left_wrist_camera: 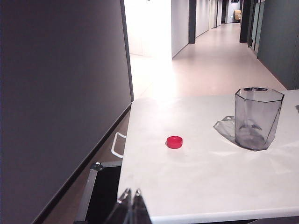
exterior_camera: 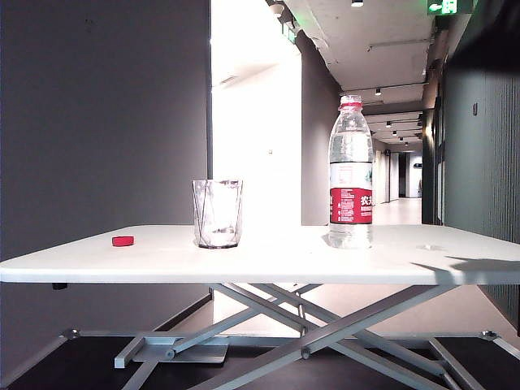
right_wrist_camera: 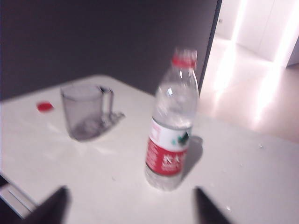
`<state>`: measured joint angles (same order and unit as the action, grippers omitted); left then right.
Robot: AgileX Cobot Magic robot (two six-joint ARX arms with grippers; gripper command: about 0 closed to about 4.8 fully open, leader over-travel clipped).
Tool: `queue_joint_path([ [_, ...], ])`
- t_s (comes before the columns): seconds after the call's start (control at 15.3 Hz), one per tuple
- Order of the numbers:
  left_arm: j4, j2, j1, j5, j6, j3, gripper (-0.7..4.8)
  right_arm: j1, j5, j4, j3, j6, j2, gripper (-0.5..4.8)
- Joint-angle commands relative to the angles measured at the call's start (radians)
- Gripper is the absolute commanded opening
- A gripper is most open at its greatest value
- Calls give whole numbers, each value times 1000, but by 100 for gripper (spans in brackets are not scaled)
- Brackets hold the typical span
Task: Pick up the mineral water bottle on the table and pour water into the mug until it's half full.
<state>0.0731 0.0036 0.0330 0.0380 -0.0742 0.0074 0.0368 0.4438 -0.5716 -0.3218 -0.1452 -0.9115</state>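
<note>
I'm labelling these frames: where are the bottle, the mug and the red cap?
mineral water bottle (exterior_camera: 351,205), exterior view, on its red label.
mug (left_wrist_camera: 258,119), left wrist view, on its faceted side wall.
red cap (left_wrist_camera: 174,142), left wrist view, on its top.

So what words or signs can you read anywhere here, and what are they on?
Mineral water bottle, red label: white characters, too small and blurred to read in the exterior view and the right wrist view.
Green ceiling sign, top of the exterior view: a white arrow-like mark, no readable words.
Mug, red cap, table: no writing.
Left gripper, right gripper: no writing.
</note>
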Motion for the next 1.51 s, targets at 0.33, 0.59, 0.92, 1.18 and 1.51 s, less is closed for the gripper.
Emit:
queue_joint_path([
  [0.33,10,0,1,4,3,3,-5,3,3,-310,-138,-4,-405,479],
  [0.59,10,0,1,4,3,3,-5,2,29,-413,-244,-5,-582,479],
  [0.92,10,0,1,4,3,3,-5,2,98,-422,-324,-13,-769,479],
  [1.18,10,0,1,4,3,3,-5,2,140,-435,-360,-13,-865,479],
  [1.51,8,0,1,44,71,3,-5,3,172,-446,-447,-13,-969,479],
])
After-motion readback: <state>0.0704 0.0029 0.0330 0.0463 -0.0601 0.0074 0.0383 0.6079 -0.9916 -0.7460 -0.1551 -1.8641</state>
